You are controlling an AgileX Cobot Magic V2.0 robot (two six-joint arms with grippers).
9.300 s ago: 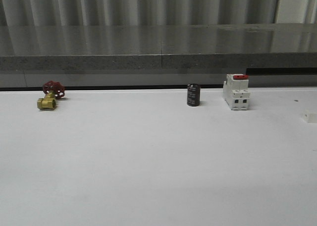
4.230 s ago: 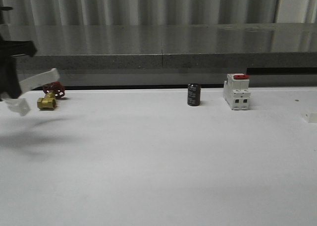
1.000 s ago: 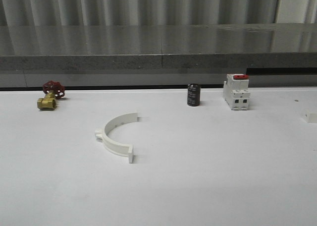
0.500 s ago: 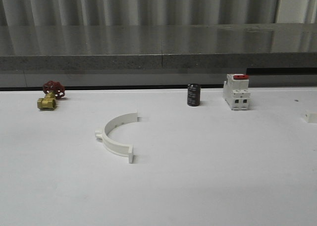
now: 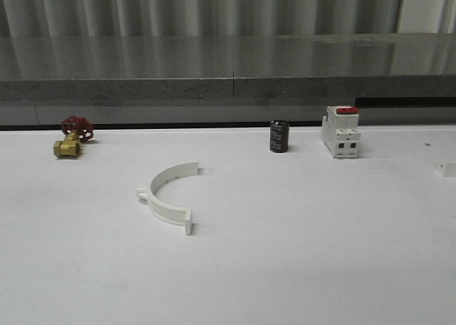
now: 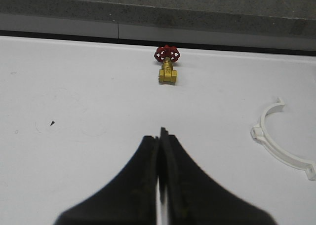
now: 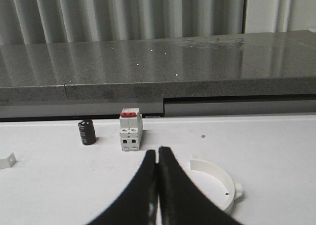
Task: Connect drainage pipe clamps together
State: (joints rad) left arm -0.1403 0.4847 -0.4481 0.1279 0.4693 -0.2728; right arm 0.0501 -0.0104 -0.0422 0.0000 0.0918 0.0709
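The left gripper (image 6: 159,136) has its fingers pressed together with nothing between them, above bare table (image 5: 299,254). The right gripper (image 7: 157,153) is likewise closed and empty. One clamp half (image 5: 167,195) lies flat left of the table's middle; a second clamp half (image 7: 217,183) lies just beside the right gripper. Far back stand a brass valve (image 5: 71,137) at left, a black cylinder (image 5: 278,136) and a white switch (image 5: 340,132) at right.

No readable text, labels or numbers.
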